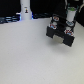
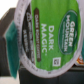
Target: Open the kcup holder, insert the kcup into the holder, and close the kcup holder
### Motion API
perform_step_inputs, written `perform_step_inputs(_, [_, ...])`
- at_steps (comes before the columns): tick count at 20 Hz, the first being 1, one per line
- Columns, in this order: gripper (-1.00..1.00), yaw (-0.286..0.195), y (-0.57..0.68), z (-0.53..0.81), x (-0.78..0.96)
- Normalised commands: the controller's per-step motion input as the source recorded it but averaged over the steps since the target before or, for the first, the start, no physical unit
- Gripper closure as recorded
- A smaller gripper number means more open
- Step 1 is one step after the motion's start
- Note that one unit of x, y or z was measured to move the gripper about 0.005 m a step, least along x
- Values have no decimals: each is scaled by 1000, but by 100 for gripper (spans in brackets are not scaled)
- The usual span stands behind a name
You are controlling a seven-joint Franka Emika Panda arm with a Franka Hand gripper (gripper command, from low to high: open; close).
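"Where's the pod?"

"Right up at the gripper [image 1: 69, 24]. It's the small round plastic kcup [image 2: 47, 37] with a white rim and a green and dark brown foil lid. In the wrist view, the lid faces the camera and nearly fills the picture. 'Green Mountain' and 'Dark Magic' are printed on it, running sideways."

"And the holder?"

"That's the black boxy kcup holder [image 1: 60, 35], standing upright just below the gripper. In the wrist view, bits of its dark body show behind the pod."

"Open or closed?"

"The gripper is closed on the pod."
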Motion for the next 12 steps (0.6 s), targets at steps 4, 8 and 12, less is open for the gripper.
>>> perform_step_inputs(4, [100,-41,-299,-16,-484])
perform_step_inputs(8, [100,-27,-287,-61,-386])
perform_step_inputs(12, [100,8,-49,-170,-78])
